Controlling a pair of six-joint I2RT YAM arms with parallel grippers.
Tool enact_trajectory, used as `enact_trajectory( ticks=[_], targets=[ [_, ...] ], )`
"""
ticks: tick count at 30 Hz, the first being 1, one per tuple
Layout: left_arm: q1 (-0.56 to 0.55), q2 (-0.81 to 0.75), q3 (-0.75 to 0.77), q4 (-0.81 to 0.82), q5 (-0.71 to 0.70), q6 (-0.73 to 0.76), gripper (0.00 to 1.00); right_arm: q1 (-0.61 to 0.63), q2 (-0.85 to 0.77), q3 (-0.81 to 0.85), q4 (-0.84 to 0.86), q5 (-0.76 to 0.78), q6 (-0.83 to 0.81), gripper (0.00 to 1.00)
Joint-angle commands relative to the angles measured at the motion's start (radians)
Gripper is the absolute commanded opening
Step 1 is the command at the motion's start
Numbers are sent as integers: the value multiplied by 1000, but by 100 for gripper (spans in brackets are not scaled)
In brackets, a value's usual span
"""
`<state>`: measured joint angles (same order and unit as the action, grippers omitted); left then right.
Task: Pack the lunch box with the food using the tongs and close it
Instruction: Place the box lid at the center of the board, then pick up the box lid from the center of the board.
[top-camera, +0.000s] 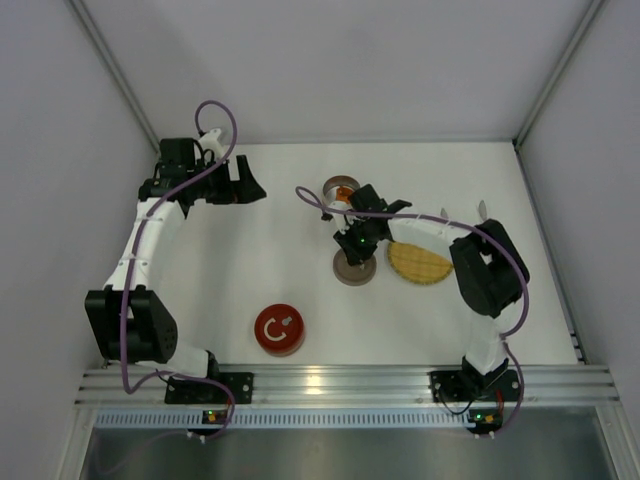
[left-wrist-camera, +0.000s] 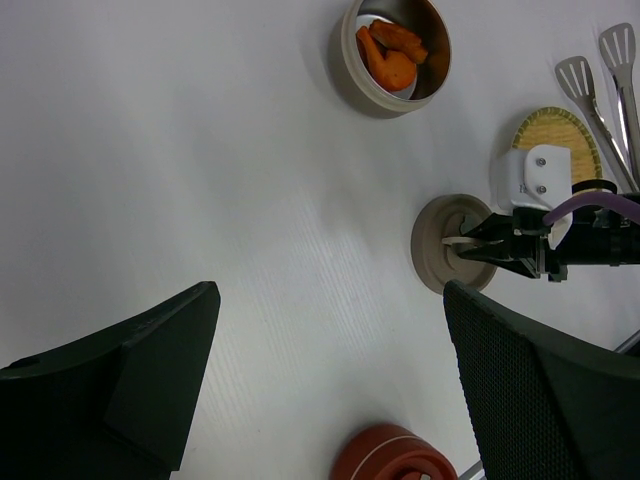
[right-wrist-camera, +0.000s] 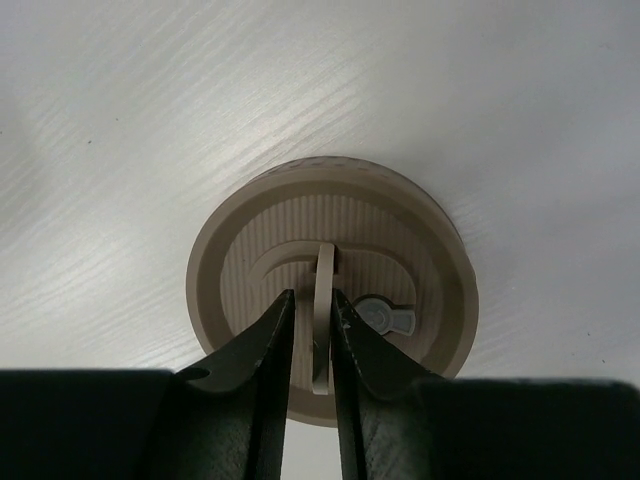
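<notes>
The lunch box (top-camera: 340, 189) is a round open tin at the back of the table, with the food (left-wrist-camera: 392, 55), orange lumps, lying inside the lunch box (left-wrist-camera: 352, 60). Its beige lid (right-wrist-camera: 240, 250) lies flat on the table with its thin handle standing upright. My right gripper (right-wrist-camera: 312, 296) straddles that handle, open only a little, and a narrow gap shows beside the handle. In the top view the right gripper (top-camera: 356, 252) hangs over the lid (top-camera: 354, 272). The tongs (left-wrist-camera: 598, 85) lie beyond the yellow plate. My left gripper (left-wrist-camera: 330, 295) is wide open and holds nothing.
A yellow woven plate (top-camera: 420, 263) sits just right of the lid, partly under the right arm. A red round tin (top-camera: 279, 329) stands near the front edge. White walls close in the table on three sides. The left gripper (top-camera: 248, 186) hovers at the back left.
</notes>
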<state>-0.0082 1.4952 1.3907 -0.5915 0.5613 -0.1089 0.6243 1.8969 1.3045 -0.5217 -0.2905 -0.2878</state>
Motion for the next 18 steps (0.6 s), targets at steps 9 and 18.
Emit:
enact_trajectory(
  ticks=[9,18],
  targets=[
    [2,-15,-13,18,31,15,98,-3,-39,-76,25,10,-33,23],
    [2,-16,-36,41,52,3,98,-18,-78,-91,17,24,-47,26]
  ],
)
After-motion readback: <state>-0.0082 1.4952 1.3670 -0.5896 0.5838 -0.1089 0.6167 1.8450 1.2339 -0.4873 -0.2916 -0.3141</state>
